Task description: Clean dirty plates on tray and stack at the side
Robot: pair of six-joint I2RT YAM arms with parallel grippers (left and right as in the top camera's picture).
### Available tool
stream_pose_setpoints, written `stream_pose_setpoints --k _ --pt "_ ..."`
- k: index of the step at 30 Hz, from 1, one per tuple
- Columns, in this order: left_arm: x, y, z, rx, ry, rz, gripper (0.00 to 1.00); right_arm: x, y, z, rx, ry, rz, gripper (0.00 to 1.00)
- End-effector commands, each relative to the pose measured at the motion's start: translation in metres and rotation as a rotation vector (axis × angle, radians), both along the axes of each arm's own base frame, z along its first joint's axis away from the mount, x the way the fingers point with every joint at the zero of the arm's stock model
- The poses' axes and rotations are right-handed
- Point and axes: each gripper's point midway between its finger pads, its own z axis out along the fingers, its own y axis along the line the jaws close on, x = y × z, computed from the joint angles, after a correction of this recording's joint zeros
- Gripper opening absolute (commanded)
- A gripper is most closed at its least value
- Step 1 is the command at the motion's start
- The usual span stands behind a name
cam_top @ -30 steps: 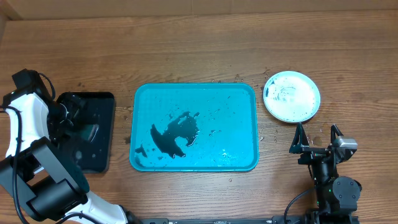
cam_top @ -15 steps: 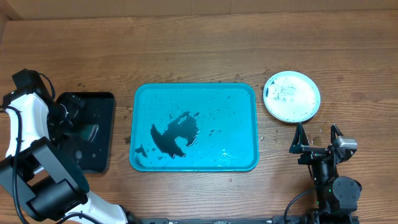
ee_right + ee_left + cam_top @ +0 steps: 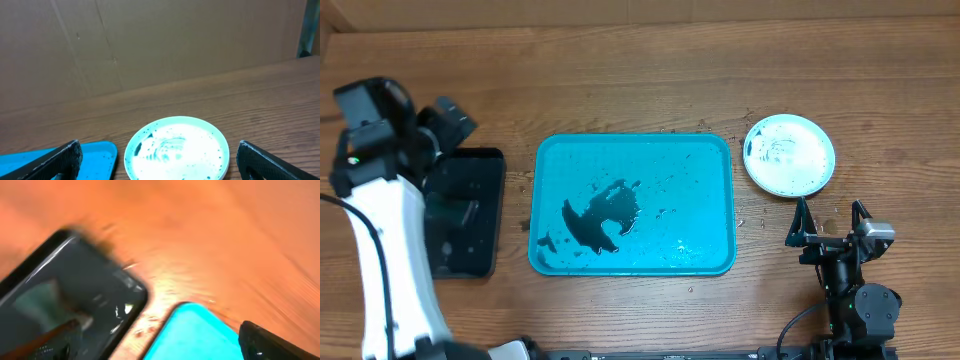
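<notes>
1. Desk (image 3: 640, 80): brown wood, with the grain running left-right in the overhead view, where it fills nearly the whole frame.
2. Far edge: a plain brown board (image 3: 150, 45), cardboard-like, stands upright behind the desk and has faint slanted creases.
3. Dark vertical post (image 3: 302, 30) in the top right corner of the right wrist view.
4. Light: soft and even, no hard shadows. The blurred left wrist view shows a pale sheen on the wood.

Showing on wooden tabletop (image 3: 620, 80): one turquoise tray (image 3: 705, 170), one black tray (image 3: 480, 235), one mint-rimmed plate (image 3: 789, 155); two robot arms flanking, left arm (image 3: 385, 230), right arm (image 3: 855, 300).
</notes>
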Motion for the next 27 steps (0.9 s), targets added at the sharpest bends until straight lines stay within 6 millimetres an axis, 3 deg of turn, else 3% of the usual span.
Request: stream_pose_setpoints --k 1,5,9,19,27 --pt "0.001 -0.042 0.03 0.164 -0.089 -0.227 1.0 0.0 -0.002 -0.001 -0.007 -0.007 -0.014 1.0" --pt "-0.006 -0.077 0.043 0.25 -0.207 -0.352 1.0 0.0 -0.002 -0.001 -0.007 -0.006 -0.013 1.0" --pt "-0.027 -0.094 0.026 0.29 -0.26 -0.412 1.0 0.0 -0.002 -0.001 -0.007 -0.006 -0.014 1.0" --pt "-0.086 -0.102 -0.032 0.298 -0.302 -0.412 1.0 0.0 -0.002 -0.001 -0.007 -0.007 -0.013 1.0" --pt "-0.105 -0.105 -0.055 0.327 -0.318 -0.428 1.0 0.0 -0.002 -0.001 -0.007 -0.007 -0.014 1.0"
